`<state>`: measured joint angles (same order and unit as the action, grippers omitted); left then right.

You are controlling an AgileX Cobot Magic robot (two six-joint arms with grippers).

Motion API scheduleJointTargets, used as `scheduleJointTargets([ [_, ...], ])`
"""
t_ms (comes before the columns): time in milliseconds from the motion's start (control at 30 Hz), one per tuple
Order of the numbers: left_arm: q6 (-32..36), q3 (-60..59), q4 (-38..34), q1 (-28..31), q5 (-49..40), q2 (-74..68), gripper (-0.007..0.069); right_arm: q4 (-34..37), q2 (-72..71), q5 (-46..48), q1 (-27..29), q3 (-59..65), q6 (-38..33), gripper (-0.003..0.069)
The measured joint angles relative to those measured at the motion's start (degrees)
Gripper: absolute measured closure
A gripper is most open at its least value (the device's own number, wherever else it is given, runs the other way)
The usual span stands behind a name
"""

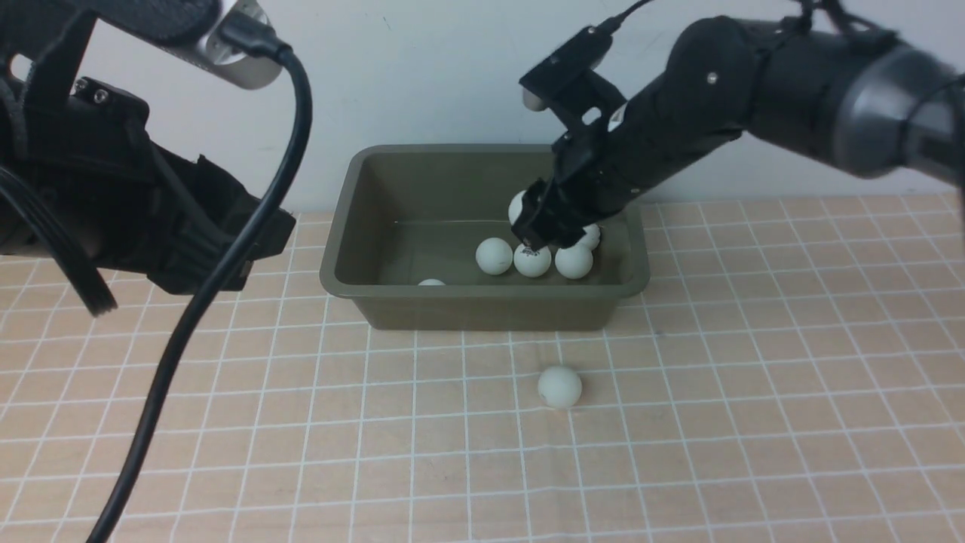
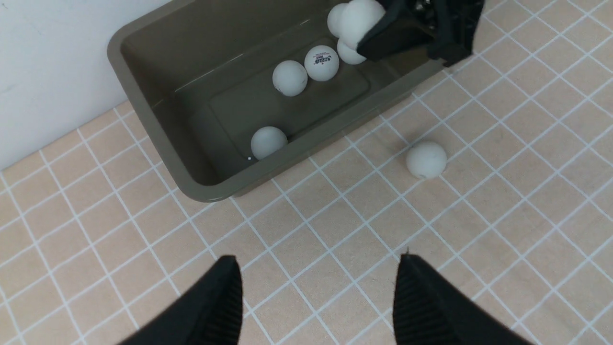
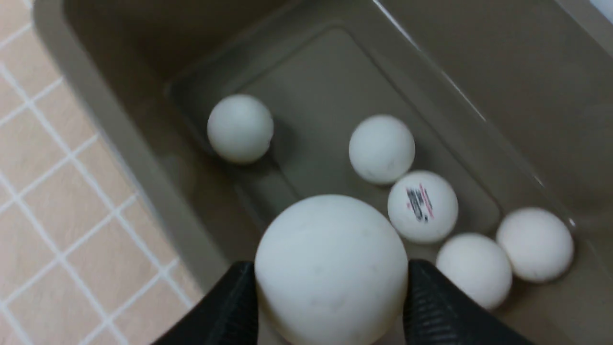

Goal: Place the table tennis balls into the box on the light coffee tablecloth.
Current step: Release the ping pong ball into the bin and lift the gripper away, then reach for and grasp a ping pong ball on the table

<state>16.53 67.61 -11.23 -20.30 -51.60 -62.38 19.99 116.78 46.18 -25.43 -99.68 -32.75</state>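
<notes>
Over the box (image 1: 482, 309), the right claw (image 3: 330, 299) pinches a white ball (image 3: 330, 249) above five loose balls (image 3: 381, 148), while the left claw (image 2: 318, 278) hangs spread and empty over the tablecloth (image 1: 678, 422).

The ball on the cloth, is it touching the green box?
Apart. In the front view, a strip of bare cloth lies between the ball and the box. The left wrist view shows that gap too.

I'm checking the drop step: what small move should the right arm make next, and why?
Probably open the right gripper and let go. It clamps the held ball over the inside of the box, just above the resting balls, so a release should land it inside. One more ball lies on the tablecloth in front of the box.
</notes>
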Motion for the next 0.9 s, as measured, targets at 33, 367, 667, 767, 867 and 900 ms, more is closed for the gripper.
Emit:
scheduleJointTargets([
  [33, 0.0, 0.0, 0.0, 0.0, -0.2, 0.0, 0.0272, 1.6, 1.1, 0.2, 0.4, -1.5, -0.5, 0.03],
  [367, 0.0, 0.0, -1.3, 0.0, -2.2, 0.0, 0.0272, 5.0, 3.6, 5.1, 2.9, -7.7, -0.9, 0.0161],
  [667, 0.1, 0.0, -1.5, 0.0, -1.9, 0.0, 0.0272, -9.1, -12.2, 20.6, 3.0, -8.3, 16.6, 0.0229],
  [767, 0.1, 0.0, -1.5, 0.0, -1.5, 0.0, 0.0272, -10.5, -16.7, 24.2, 3.0, -8.1, 21.2, 0.0274],
  [867, 0.3, 0.0, -1.5, 0.0, -0.7, 0.0, 0.0272, -11.1, -19.8, 25.1, 3.0, -5.6, 23.2, 0.0306],
  [900, 0.5, 0.0, -1.5, 0.0, -0.6, 0.0, 0.0272, -11.1, -20.9, 25.3, 3.0, -3.7, 24.2, 0.0313],
])
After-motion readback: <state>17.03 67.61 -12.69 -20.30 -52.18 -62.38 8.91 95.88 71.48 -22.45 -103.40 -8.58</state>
